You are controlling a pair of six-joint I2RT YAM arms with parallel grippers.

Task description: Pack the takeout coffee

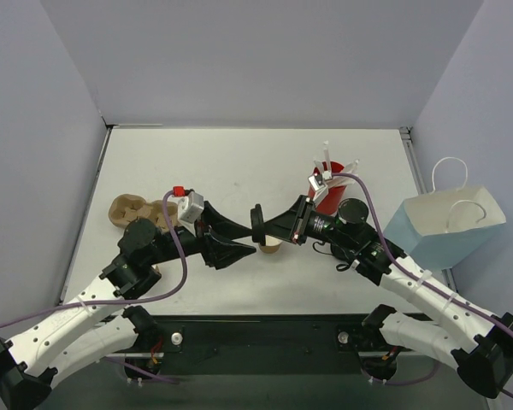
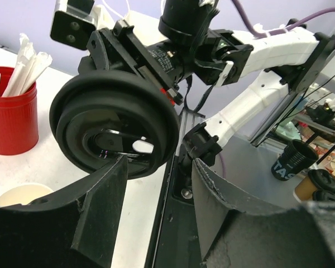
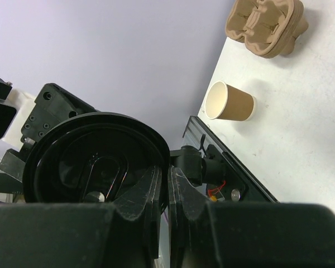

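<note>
My right gripper point(image 1: 272, 227) is shut on the rim of a round black plastic lid point(image 1: 258, 224) and holds it on edge in the air; the wrist view shows the lid point(image 3: 95, 167) pinched between the closed fingers point(image 3: 168, 184). A tan paper cup point(image 1: 272, 248), white inside and without a lid, stands on the table just below it point(image 3: 230, 101). My left gripper point(image 1: 242, 248) is open and empty, its fingers point(image 2: 100, 206) pointing at the lid point(image 2: 114, 120) from the left, close to it.
A red cup of white straws point(image 1: 329, 192) stands behind the right wrist point(image 2: 11, 111). A blue paper bag with white handles point(image 1: 445, 226) stands at the right edge. A brown pulp cup carrier point(image 1: 141, 212) lies at the left point(image 3: 268, 25).
</note>
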